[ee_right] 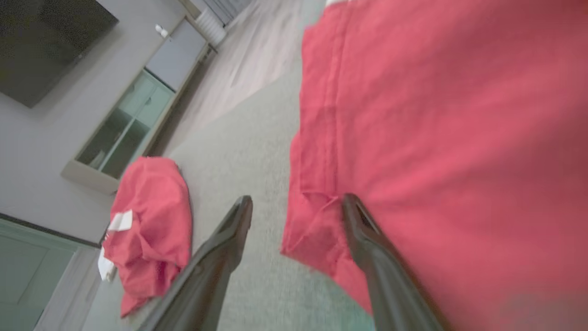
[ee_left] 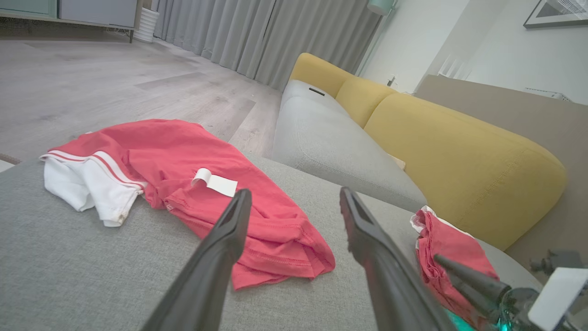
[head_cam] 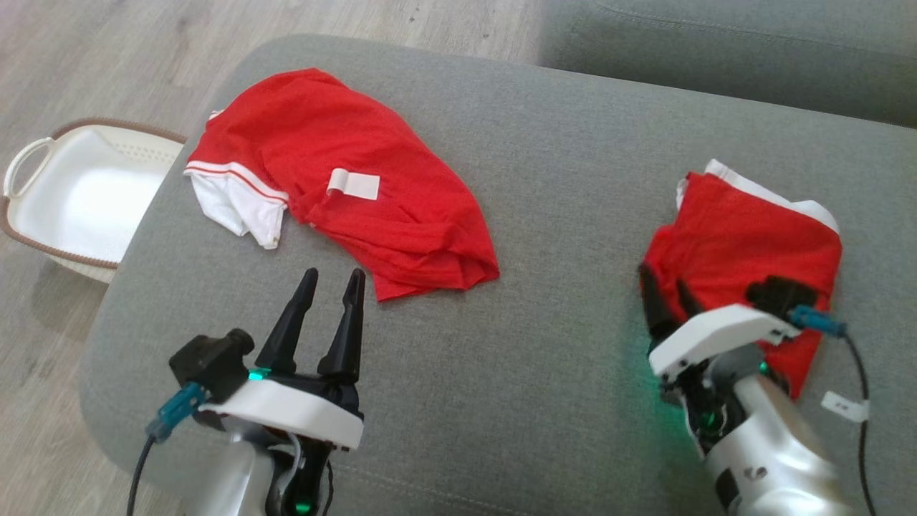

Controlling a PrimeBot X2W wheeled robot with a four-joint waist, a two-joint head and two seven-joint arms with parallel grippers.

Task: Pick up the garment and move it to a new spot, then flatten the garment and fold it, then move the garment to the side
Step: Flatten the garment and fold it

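Grey sofa cushion [head_cam: 501, 358] bore the folded garment [head_cam: 745, 229] at 3 o'clock, apparently set aside; right hand [head_cam: 663, 281] at its edge and left hand [head_cam: 333, 274] both gaped, empty.

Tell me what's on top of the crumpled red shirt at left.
A white rectangular label, one end curled, lies on the crumpled red shirt. Whatever sits beneath its folds on the grey fabric cushion is covered.

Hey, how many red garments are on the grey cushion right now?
2. A rumpled red shirt with white trim lies far left on the grey cushion, near the white basket. A folded red garment lies at the right, by the right gripper. None appears hidden.
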